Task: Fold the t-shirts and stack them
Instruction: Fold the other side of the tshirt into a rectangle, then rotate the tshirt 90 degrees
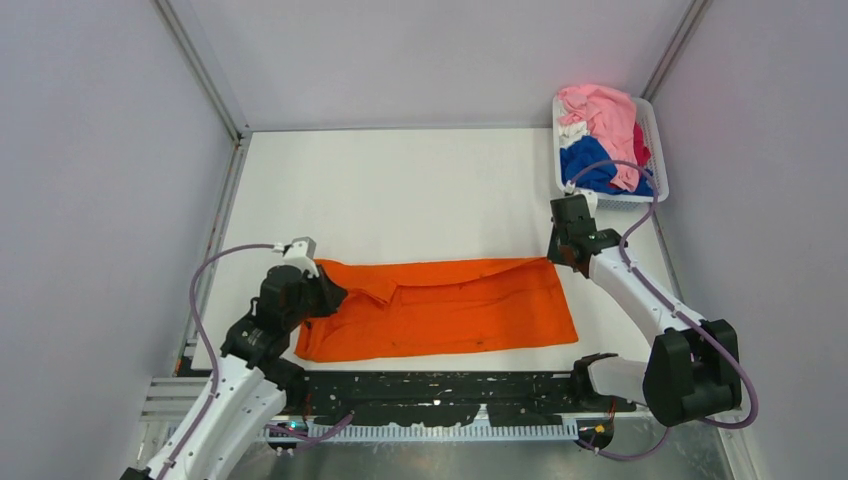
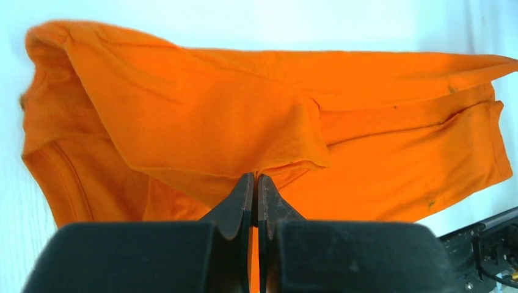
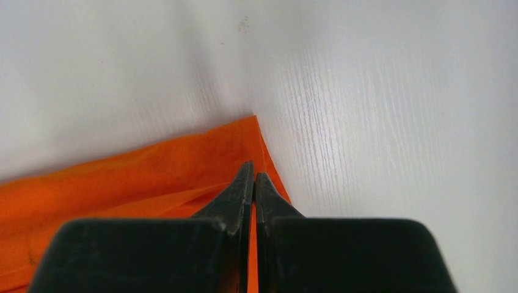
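mid-fold, pinching the orange t-shirt (image 1: 440, 305) at opposite ends in left tool (image 2: 255, 178) and right tool (image 3: 253, 170); next, likely letting both go together.

Left gripper (image 2: 251, 178) low near left edge, jaws pinched on orange t-shirt (image 1: 440, 310); right gripper (image 3: 253, 166) likewise, arm extended along right edge.

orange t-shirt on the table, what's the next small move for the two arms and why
Probably let go of both ends, together. The left fingers and right fingers are each shut on one end of the bright orange cotton t-shirt, which lies as a long band on the white table. An even release should lay it down for the next fold.
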Robot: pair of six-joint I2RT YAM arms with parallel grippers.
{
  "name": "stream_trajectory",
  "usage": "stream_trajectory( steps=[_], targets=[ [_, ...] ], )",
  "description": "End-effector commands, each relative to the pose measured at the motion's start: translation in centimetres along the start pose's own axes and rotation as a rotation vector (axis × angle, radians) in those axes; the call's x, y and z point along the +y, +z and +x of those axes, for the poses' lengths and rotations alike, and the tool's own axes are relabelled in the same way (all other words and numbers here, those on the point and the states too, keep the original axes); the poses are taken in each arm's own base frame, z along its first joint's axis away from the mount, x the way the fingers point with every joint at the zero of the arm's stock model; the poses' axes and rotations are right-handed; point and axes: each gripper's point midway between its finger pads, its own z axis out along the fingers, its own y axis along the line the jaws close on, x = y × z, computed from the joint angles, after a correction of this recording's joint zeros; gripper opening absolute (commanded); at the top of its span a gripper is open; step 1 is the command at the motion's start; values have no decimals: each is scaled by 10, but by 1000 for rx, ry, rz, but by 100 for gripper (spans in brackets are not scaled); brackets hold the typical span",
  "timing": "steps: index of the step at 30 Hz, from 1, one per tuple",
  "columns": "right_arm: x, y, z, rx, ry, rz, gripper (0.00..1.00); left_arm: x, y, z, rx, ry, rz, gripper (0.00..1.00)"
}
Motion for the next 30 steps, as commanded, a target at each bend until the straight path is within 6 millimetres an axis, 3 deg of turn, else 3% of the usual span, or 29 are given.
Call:
stream_trajectory(
  steps=[1,6,7,9,10,11,12,14,16,18,21,23,26,27,30],
  targets=[
    [-6,-2,0,-20,-10,24,5,6,-5,31,62,-73,4,0],
    [-8,2,6,-10,11,40,5,10,-7,61,108,-171,17,1],
    [-8,2,7,-9,23,42,6,13,-7,68,124,-200,4,9],
    [-11,3,12,-1,39,59,19,18,-9,80,153,-238,-17,29],
    [-14,3,15,6,43,69,37,18,-11,83,159,-257,-18,39],
    [-15,2,16,7,55,76,48,16,-13,82,156,-270,-9,51],
    [-18,0,17,10,55,91,68,12,-16,79,150,-276,9,62],
    [-20,-7,10,-12,64,93,99,-3,-24,61,108,-266,73,83],
    [-17,-17,-2,-56,72,61,96,-18,-33,36,38,-235,133,99],
    [-5,-27,-15,-106,69,-27,95,-31,-38,13,-20,-198,184,100],
    [43,-41,-27,-147,38,-308,95,-47,-22,4,5,-195,238,100],
    [78,-48,-21,-127,11,-496,95,-59,-4,4,53,-203,293,100],
    [118,-48,0,-58,-70,-623,96,-63,27,15,166,-280,282,100],
    [129,-51,3,-53,-98,-640,95,-59,36,23,208,-303,247,100],
    [139,-33,17,12,-132,-598,95,-30,63,43,300,-337,80,100]
  ],
)
